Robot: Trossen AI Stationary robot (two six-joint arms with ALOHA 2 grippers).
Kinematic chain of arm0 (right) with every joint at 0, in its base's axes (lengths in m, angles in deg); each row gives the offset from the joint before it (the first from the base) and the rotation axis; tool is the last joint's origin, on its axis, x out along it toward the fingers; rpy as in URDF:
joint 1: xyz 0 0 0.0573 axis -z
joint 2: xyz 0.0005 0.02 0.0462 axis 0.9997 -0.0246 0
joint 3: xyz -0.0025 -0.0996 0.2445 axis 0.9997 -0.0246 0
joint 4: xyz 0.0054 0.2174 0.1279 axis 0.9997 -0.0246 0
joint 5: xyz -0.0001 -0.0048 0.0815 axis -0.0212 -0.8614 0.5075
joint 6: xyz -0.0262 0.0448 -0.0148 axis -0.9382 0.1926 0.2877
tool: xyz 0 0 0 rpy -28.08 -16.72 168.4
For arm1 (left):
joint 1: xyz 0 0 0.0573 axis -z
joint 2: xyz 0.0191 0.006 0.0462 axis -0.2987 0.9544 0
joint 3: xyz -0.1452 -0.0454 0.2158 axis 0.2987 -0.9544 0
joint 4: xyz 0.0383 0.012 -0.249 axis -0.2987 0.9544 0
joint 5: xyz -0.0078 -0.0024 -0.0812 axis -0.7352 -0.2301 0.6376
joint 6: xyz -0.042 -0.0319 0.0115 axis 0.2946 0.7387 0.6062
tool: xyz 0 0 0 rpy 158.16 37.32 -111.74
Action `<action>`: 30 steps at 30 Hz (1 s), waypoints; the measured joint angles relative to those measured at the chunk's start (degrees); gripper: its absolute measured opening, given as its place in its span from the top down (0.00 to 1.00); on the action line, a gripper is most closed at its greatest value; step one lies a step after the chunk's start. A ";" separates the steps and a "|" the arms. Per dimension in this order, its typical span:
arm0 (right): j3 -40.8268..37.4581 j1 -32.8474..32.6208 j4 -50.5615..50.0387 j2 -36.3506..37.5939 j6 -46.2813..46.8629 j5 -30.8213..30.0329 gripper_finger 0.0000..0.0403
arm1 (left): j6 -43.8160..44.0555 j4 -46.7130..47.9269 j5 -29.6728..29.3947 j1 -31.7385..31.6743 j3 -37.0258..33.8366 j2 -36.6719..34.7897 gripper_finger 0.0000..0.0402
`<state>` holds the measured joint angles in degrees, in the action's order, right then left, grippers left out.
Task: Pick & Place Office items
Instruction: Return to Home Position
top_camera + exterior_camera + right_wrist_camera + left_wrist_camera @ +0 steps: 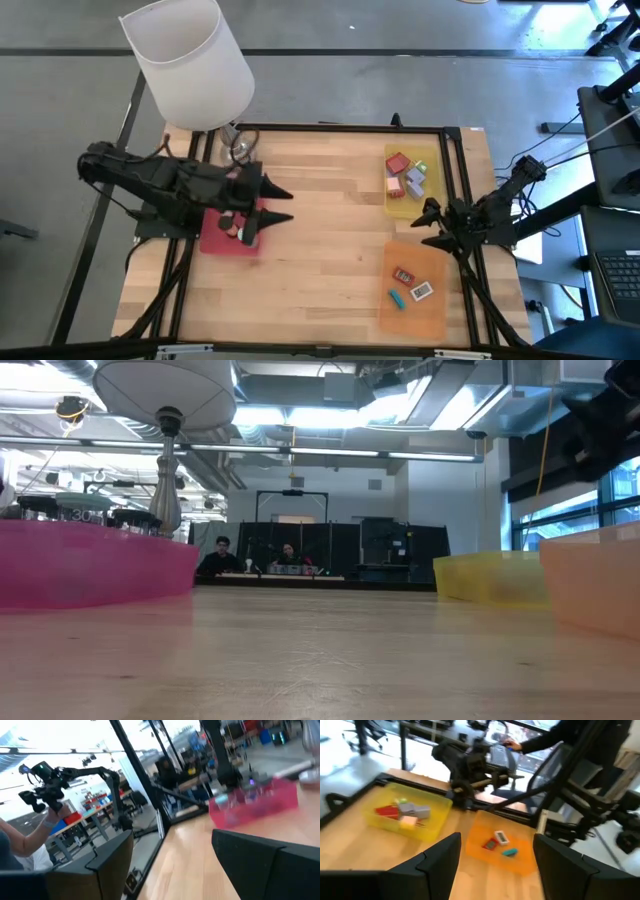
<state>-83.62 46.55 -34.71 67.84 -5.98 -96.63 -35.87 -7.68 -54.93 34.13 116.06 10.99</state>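
Observation:
My left gripper (281,204) hovers open over the right edge of the red tray (214,241), where dark round pieces (233,223) lie partly hidden under the arm. Its wrist view shows empty fingers (441,861). My right gripper (424,223) is open and empty near the table's right edge, between the yellow tray (432,186) and the orange tray (428,313). Red, pink and lavender blocks (405,175) lie in the yellow tray. A red, a white and a teal rectangle (410,286) lie flat in the orange tray.
A lamp with a white shade (190,62) stands at the far left corner, its silver stem (167,480) behind the red tray. A black frame (460,170) borders the table. Bare wood (330,250) lies between the trays. People sit in the room beyond the table (222,555).

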 joint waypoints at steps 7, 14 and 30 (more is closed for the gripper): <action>0.02 0.00 -4.25 0.00 5.05 -0.44 0.32 | -0.97 -18.54 3.59 -4.80 -18.54 -7.92 0.39; 0.02 0.00 -4.25 0.00 4.14 -1.57 0.32 | -0.97 -46.52 9.00 -10.29 -42.05 -19.78 0.39; 0.02 0.00 -4.23 0.00 4.25 -1.97 0.32 | 1.87 -71.41 5.55 -15.08 -70.88 -35.83 0.39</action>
<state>-83.60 46.55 -38.94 67.84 -1.73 -98.59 -34.01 -79.10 -49.39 19.05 45.18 -24.84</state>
